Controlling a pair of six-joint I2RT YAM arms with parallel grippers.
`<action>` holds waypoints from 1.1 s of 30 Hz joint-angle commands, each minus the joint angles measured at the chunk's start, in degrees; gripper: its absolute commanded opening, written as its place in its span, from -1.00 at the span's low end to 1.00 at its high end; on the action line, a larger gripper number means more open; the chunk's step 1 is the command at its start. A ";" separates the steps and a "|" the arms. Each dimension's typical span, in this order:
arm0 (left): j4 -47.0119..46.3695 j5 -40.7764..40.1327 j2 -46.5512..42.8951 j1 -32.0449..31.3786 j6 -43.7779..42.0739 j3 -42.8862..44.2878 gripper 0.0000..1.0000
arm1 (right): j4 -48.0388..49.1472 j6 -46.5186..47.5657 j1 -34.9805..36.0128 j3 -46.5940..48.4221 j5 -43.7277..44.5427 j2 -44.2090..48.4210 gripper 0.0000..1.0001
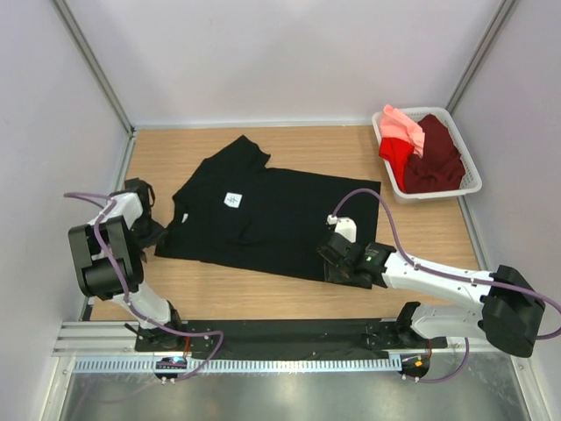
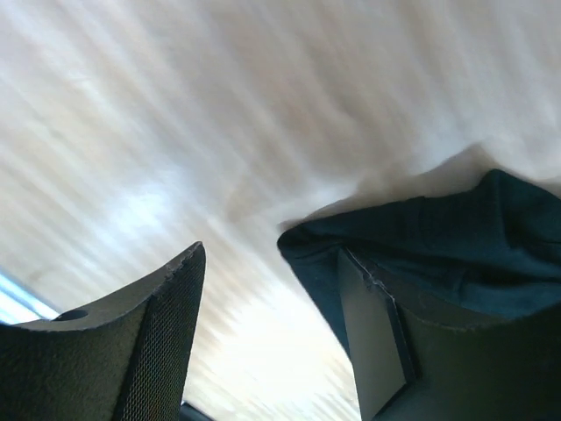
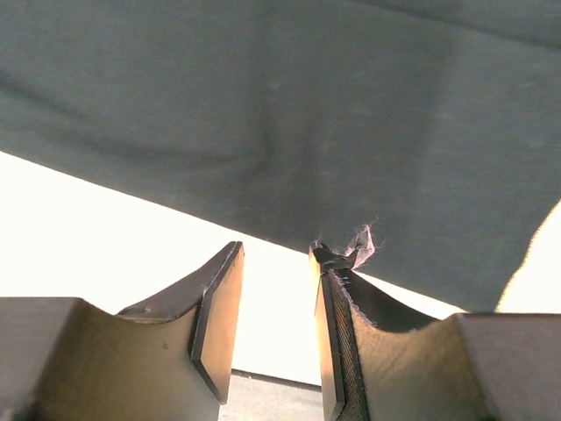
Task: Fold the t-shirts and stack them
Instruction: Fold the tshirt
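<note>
Top external: left hand (image 1: 156, 230) sits at frame left, at the sleeve edge of the black t-shirt (image 1: 272, 219). Left wrist shows its fingers (image 2: 158, 324) spread wide, one over the cloth corner, the other over bare tabletop (image 2: 175, 132). The shirt lies flat mid-frame (white label (image 1: 232, 200) facing up). Right hand (image 1: 331, 256) is at the shirt's lower-right hem. Right wrist shows the jaws barely parted with nothing between them, hem just past the tips. Upper right: white basket (image 1: 438, 195) holds the salmon-pink t-shirt (image 1: 401, 127), red t-shirt (image 1: 396, 156) and maroon t-shirt (image 1: 434, 158), all bunched.
</note>
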State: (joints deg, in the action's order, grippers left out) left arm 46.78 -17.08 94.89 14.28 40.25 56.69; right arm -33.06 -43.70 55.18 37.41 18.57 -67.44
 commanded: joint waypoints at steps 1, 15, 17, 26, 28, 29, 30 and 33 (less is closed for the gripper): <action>4.36 -4.80 -3.74 3.55 -1.22 1.84 0.27 | -1.92 0.19 0.28 2.23 0.95 1.35 -0.14; -10.94 29.73 1.84 -4.60 -9.91 27.39 0.36 | 1.68 14.68 -10.70 25.06 -8.37 -9.54 -0.09; -8.65 30.26 7.21 -7.86 -15.36 34.60 0.35 | 2.03 16.19 -10.79 29.99 -8.98 -11.74 -0.07; -12.68 34.21 26.12 -9.10 -21.53 56.51 0.32 | 3.96 19.01 -10.88 32.56 -15.92 -13.77 -0.06; -14.52 34.75 28.84 -9.27 -21.44 57.30 0.32 | 5.80 18.66 -10.88 30.54 -17.16 -13.07 -0.06; -14.79 33.79 29.90 -9.27 -21.18 57.74 0.32 | 6.25 18.48 -10.88 30.10 -17.51 -12.98 -0.06; -14.44 33.43 30.70 -9.27 -20.92 58.10 0.31 | 6.34 18.57 -10.97 29.92 -17.60 -12.89 -0.05; -14.00 30.01 31.50 -9.36 -19.95 56.09 0.28 | 6.69 19.44 -10.97 30.00 -17.78 -13.24 -0.05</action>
State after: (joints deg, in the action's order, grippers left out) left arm 34.37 14.46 125.89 4.84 20.58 112.46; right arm -29.19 -25.80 44.14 67.29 2.68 -81.06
